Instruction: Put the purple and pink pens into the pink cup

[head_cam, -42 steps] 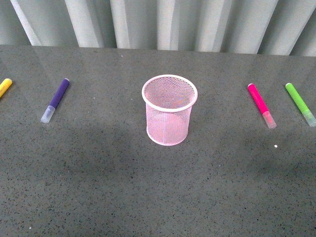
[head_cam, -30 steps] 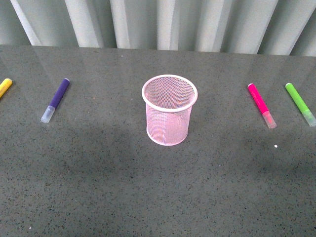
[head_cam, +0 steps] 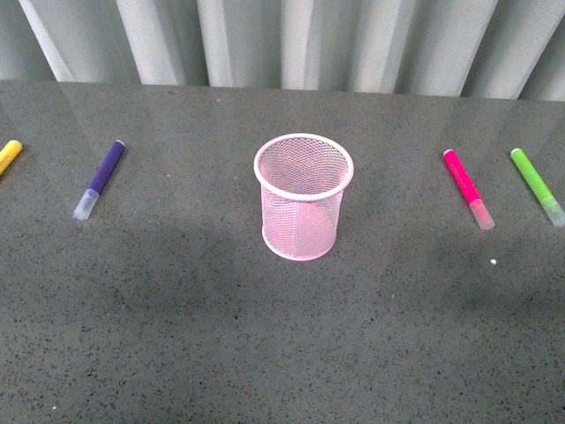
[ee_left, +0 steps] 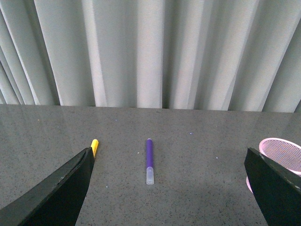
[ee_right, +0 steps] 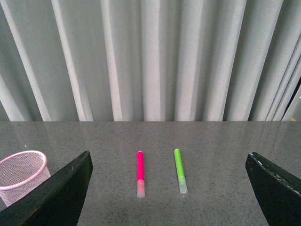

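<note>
Over at the bench's (head_cam: pixel 282 353) left edge, a yellow marker (head_cam: pixel 8 156) pokes into the front view, not wanted today. Just inward of it lies the purple pen (head_cam: pixel 100 179), flat on the bench, pale cap toward the near edge. That looks like the left arm's pick. The left gripper (ee_left: pixel 168 157) hangs back from it with its fingers (ee_left: pixel 56 193) spread wide and empty, and the wrist view frames the pen squarely between them, as if lining up a straight run in.

Centre of the bench now: the pink cup (head_cam: pixel 303 196) stands upright, mouth open, nothing inside. Dead middle makes sense, since either arm should reach it.

Moving right, the pink pen (head_cam: pixel 468 188) lies flat, cap toward the near edge, well apart from the cup. Beside it, nearer the right edge, is the lime-green marker (head_cam: pixel 537 185), the decoy on this side. The right gripper (ee_right: pixel 168 159) is also released, fingers (ee_right: pixel 51 197) wide and holding nothing, with pink pen and green marker both between them in its view. Picking the pink one without nudging its neighbour will need care.

Both pens are on the bench and neither is in the cup, so I'd say the job hasn't started.
</note>
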Motion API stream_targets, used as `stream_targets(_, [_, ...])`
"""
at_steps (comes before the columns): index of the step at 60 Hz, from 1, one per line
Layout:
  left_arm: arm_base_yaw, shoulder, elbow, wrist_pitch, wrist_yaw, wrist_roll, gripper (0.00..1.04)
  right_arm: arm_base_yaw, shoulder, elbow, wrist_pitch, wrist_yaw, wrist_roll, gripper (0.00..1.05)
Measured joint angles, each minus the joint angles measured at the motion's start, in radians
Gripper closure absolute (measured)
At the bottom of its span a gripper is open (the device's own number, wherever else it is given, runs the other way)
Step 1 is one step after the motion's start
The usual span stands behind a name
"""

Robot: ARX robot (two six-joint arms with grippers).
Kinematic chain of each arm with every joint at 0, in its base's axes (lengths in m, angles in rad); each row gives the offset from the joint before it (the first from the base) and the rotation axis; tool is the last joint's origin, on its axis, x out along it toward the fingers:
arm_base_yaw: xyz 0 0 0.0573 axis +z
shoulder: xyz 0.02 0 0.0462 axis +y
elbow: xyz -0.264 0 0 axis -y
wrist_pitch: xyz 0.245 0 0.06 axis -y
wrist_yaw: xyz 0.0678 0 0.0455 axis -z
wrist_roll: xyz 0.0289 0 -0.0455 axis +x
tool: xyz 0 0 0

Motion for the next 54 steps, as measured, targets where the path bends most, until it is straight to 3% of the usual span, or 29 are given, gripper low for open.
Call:
stream_targets(47, [0.000, 0.000, 0.000, 0.000, 0.000, 0.000, 0.07, 0.000, 0.000, 0.000, 0.000, 0.000, 0.000, 0.07])
stream_targets(54, [-0.014, 0.138, 0.069, -0.209, -0.102, -0.130, 0.07, 0.000, 0.000, 0.000, 0.000, 0.000, 0.000, 0.07])
